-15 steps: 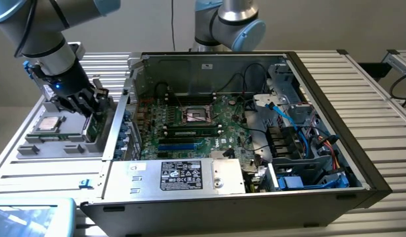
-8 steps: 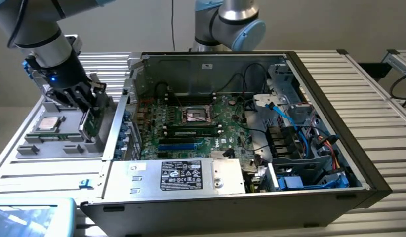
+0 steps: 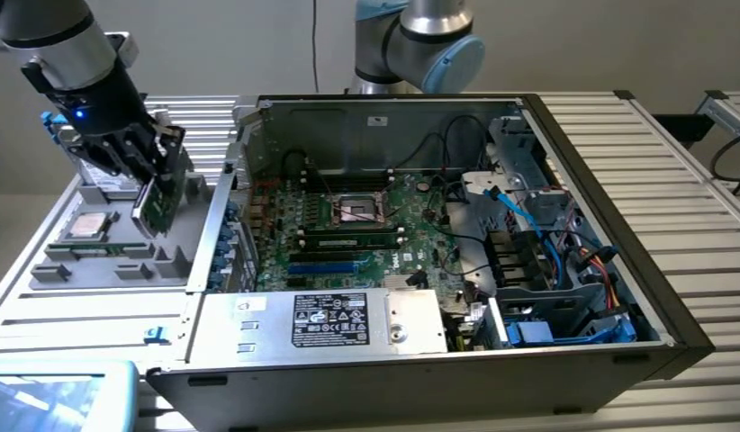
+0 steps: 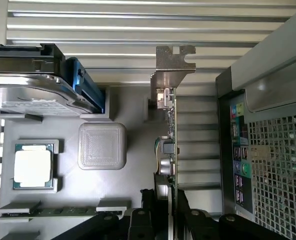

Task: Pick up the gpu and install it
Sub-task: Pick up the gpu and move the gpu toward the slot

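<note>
Gripper clamps the gpu upright at the parts tray, nine o'clock of the PC case, probably to keep it slot-aligned.

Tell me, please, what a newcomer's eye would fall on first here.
The open computer case fills the middle, its green circuit board laid bare. At the exterior view's left, the gripper clamps a graphics card on edge over a grey tray.

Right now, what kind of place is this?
Probably a robot lab for building computers: an open computer case with motherboard, a grey parts tray, and a robot arm holding a gpu.
</note>
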### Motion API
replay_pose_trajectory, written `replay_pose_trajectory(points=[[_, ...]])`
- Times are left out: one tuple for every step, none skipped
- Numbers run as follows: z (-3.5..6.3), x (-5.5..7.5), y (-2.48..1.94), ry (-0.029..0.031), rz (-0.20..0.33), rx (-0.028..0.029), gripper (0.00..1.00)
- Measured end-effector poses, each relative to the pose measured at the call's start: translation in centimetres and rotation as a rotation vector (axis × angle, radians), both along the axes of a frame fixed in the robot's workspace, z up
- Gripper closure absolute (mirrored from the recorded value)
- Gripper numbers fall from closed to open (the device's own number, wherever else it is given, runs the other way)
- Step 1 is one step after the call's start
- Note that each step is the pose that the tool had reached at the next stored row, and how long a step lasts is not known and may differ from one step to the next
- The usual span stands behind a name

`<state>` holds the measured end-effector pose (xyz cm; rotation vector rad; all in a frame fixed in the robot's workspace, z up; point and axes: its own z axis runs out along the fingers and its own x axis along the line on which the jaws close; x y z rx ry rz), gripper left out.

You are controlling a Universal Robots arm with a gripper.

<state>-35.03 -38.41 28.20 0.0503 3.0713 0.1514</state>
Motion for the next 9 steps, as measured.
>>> replay_pose_trajectory(points=[[0.44, 0.0, 0.0, -0.0002, 0.0, 0.0001, 0.72], [0.91, 0.0, 0.0, -0.0002, -0.001, 0.0001, 0.72], [1.37, 0.0, 0.0, -0.0001, -0.001, 0.0001, 0.72], [1.82, 0.0, -0.01, -0.0002, -0.002, 0.0001, 0.72], [2.27, 0.0, -0.01, -0.0001, -0.002, 0.0001, 0.72], [2.72, 0.0, -0.01, -0.0002, -0.003, 0.0001, 0.72], [3.17, 0.0, -0.01, -0.0002, -0.003, 0.0001, 0.72], [3.65, 0.0, -0.01, 0.0, -0.003, 0.0, 0.72], [4.1, 0.1, -0.01, -0.0002, -0.004, 0.0001, 0.72]])
